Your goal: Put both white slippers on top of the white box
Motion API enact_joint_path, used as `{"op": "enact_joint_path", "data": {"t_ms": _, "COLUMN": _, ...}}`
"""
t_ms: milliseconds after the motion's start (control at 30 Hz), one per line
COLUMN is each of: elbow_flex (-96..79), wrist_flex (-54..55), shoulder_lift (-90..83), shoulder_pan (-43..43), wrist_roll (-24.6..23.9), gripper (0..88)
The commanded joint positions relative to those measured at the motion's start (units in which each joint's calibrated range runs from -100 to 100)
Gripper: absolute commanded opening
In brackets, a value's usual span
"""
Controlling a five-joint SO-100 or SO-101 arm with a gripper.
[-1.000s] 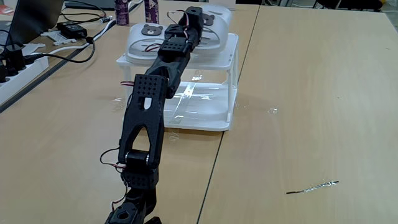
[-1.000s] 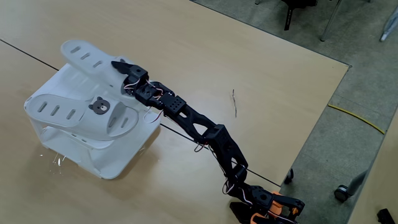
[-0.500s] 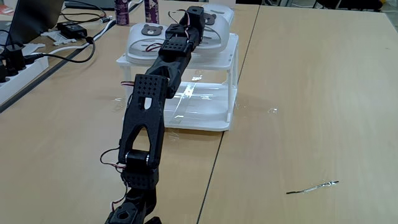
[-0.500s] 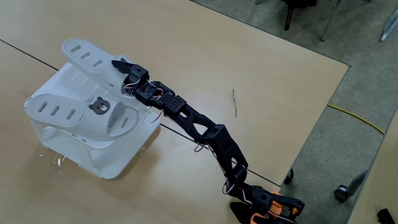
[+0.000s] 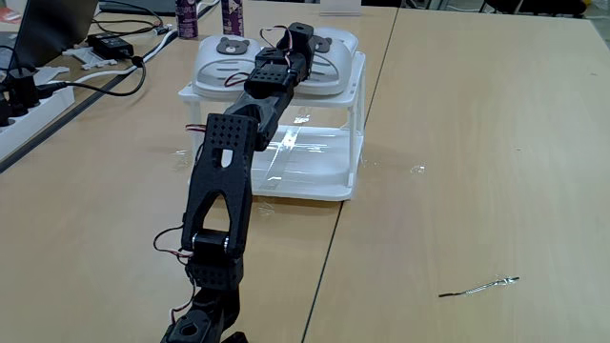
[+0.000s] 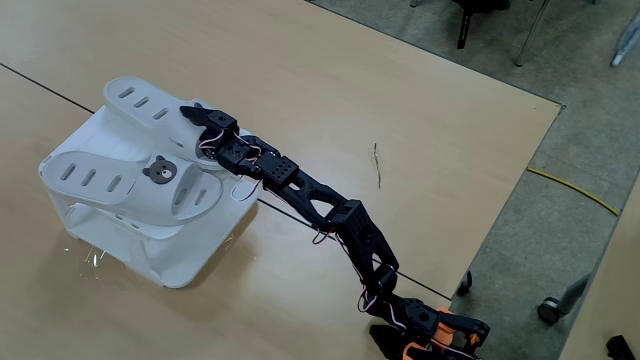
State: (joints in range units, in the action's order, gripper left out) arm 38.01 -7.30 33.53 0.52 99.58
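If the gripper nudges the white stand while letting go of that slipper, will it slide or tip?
The white stand looks like thin glossy plastic on slim legs, so probably light and prone to sliding. Its wide footprint makes tipping unlikely. Both slippers lie flat on top, adding little weight.

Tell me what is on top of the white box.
Both white slippers lie side by side on the white box. The gripper is at the far slipper's strap, covering that part, so its grip cannot be judged.

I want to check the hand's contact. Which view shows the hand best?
A fixed view from high up shows the hand best: it lies against the far slipper on the white box. In the low fixed view, the hand is mostly hidden behind the arm.
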Motion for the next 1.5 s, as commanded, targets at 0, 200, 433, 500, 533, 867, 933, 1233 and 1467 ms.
{"op": "enact_joint_path", "data": {"t_ms": 0, "elbow_flex": 1.1, "wrist_flex": 0.8, "shoulder_lift": -2.9, "shoulder_pan": 0.5, "wrist_roll": 0.4, "gripper": 5.9}}
{"op": "enact_joint_path", "data": {"t_ms": 200, "elbow_flex": 1.6, "wrist_flex": 0.8, "shoulder_lift": -3.4, "shoulder_pan": 0.5, "wrist_roll": 0.4, "gripper": 24.0}}
{"op": "enact_joint_path", "data": {"t_ms": 433, "elbow_flex": -5.1, "wrist_flex": 0.3, "shoulder_lift": -9.4, "shoulder_pan": 0.5, "wrist_roll": 0.4, "gripper": 24.4}}
{"op": "enact_joint_path", "data": {"t_ms": 500, "elbow_flex": -9.7, "wrist_flex": 0.3, "shoulder_lift": -13.0, "shoulder_pan": 0.5, "wrist_roll": 0.4, "gripper": 24.4}}
{"op": "enact_joint_path", "data": {"t_ms": 533, "elbow_flex": -11.8, "wrist_flex": 0.3, "shoulder_lift": -14.8, "shoulder_pan": 0.5, "wrist_roll": 0.4, "gripper": 24.3}}
{"op": "enact_joint_path", "data": {"t_ms": 867, "elbow_flex": -35.8, "wrist_flex": 0.4, "shoulder_lift": -34.9, "shoulder_pan": 0.5, "wrist_roll": 0.4, "gripper": 24.5}}
{"op": "enact_joint_path", "data": {"t_ms": 933, "elbow_flex": -42.1, "wrist_flex": 0.4, "shoulder_lift": -40.5, "shoulder_pan": 0.5, "wrist_roll": 0.4, "gripper": 24.5}}
{"op": "enact_joint_path", "data": {"t_ms": 1233, "elbow_flex": -62.2, "wrist_flex": 1.3, "shoulder_lift": -64.4, "shoulder_pan": 0.0, "wrist_roll": 0.4, "gripper": 20.2}}
{"op": "enact_joint_path", "data": {"t_ms": 1467, "elbow_flex": -61.7, "wrist_flex": 30.2, "shoulder_lift": -65.2, "shoulder_pan": -0.4, "wrist_roll": 0.4, "gripper": 0.7}}
